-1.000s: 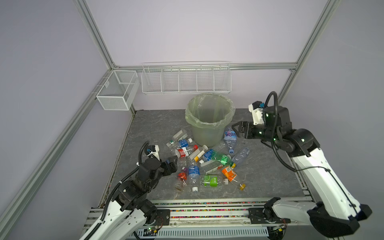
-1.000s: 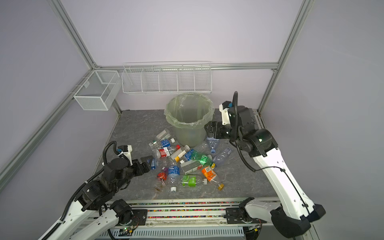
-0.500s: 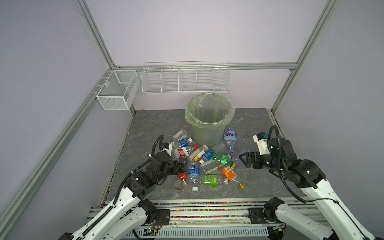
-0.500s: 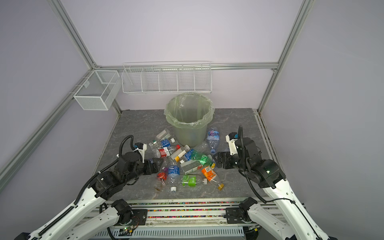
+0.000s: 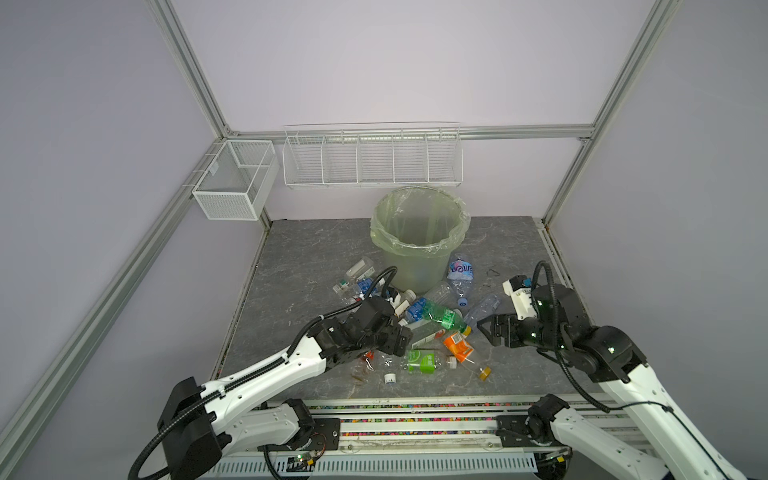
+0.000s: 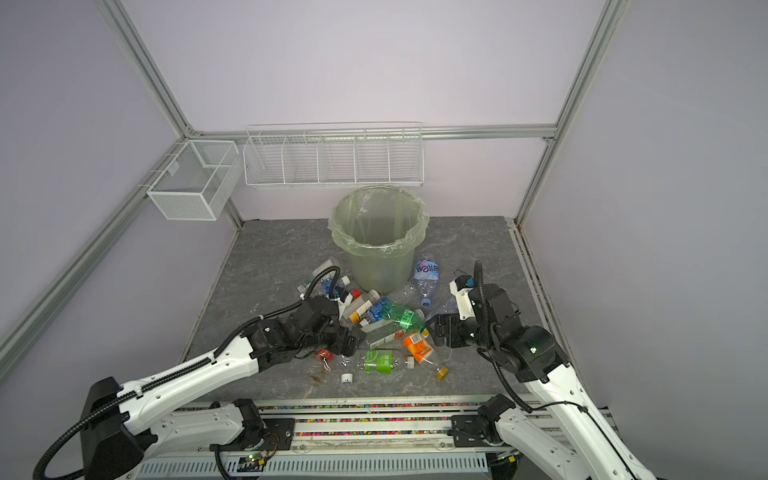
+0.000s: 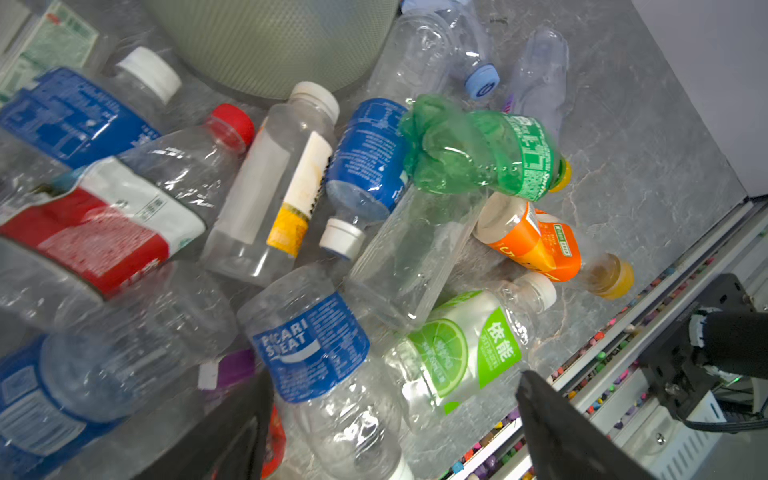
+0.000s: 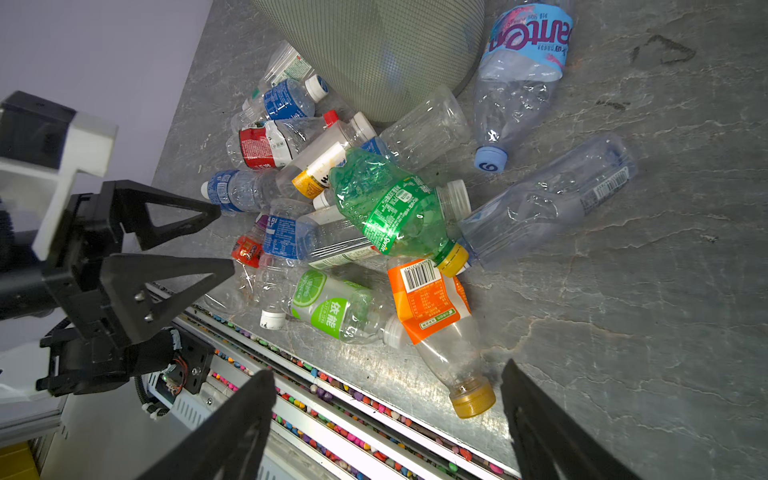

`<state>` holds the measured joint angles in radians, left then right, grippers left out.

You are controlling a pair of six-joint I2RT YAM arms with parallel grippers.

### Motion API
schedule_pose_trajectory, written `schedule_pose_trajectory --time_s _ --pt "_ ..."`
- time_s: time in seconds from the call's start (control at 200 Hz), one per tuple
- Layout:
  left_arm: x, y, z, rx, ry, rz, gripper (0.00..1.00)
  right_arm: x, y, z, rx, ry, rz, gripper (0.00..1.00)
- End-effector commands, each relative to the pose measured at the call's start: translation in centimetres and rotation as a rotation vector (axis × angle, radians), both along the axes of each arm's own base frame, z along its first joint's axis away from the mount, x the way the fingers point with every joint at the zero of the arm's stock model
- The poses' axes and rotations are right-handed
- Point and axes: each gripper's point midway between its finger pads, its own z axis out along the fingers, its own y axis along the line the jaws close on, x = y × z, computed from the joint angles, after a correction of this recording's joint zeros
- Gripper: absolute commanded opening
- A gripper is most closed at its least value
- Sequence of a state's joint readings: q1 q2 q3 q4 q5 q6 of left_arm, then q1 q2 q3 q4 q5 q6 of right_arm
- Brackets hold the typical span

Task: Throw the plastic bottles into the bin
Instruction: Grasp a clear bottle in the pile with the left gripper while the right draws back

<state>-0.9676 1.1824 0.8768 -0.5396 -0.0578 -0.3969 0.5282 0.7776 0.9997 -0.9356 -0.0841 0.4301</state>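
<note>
Your plastic bottles (image 5: pixel 419 332) lie heaped on the table (image 5: pixel 311 257) just on the near side of the bin (image 5: pixel 419 253), some touching its wall. They look light, crinkly and slick, so I'd pinch mid-body at the label. Both jaws gape wide, holding nothing: left gripper (image 5: pixel 401 338) at the pile's left, right gripper (image 5: pixel 490 332) at its right. The green bottle (image 5: pixel 441 316) rides on top and may roll.

The plastic bottles (image 5: pixel 419 361) are seen lying on their sides in a loose heap just in front of the bin (image 5: pixel 415 266), several crumpled, with a green-tinted bottle (image 5: pixel 441 318) laid on top. The bin, pale green, translucent and bag-lined, is stood upright.
</note>
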Motion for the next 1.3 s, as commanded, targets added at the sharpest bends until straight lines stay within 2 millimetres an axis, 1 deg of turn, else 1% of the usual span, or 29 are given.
schedule_pose_trajectory --time_s 0.0,0.09,0.205,0.335,0.425,0.555,0.77,1.075,1.294 --pt "0.9 -2.0 0.8 0.024 -0.059 -0.084 0.91 -0.5 0.2 -0.5 0.014 0.013 0.01 0.88" --pt "1.2 -3.2 0.3 0.058 -0.052 -0.126 0.89 -0.6 0.1 -0.7 0.012 0.013 0.01 0.88" --pt "1.5 -4.3 -1.1 0.114 -0.027 -0.173 0.86 -0.7 0.0 -1.0 0.01 0.013 0.01 0.88" --pt "1.9 -5.4 -2.7 0.178 -0.002 -0.213 0.83 -1.0 -0.2 -1.2 0.01 0.011 0.008 0.88" --pt "2.1 -6.0 -3.5 0.21 0.017 -0.236 0.82 -1.1 -0.3 -1.4 0.008 0.009 0.007 0.88" --pt "2.4 -6.3 -5.0 0.284 0.056 -0.258 0.82 -1.3 -0.4 -1.7 0.007 0.011 0.01 0.88" --pt "2.8 -6.9 -6.9 0.341 0.075 -0.283 0.81 -1.3 -0.4 -2.1 0.007 0.019 0.012 0.88" --pt "2.8 -7.3 -8.8 0.373 0.109 -0.306 0.79 -1.4 -0.4 -2.6 0.003 0.027 0.008 0.88" --pt "3.0 -7.0 -10.0 0.421 0.115 -0.313 0.76 -1.2 -0.3 -2.6 0.007 0.027 0.005 0.88"
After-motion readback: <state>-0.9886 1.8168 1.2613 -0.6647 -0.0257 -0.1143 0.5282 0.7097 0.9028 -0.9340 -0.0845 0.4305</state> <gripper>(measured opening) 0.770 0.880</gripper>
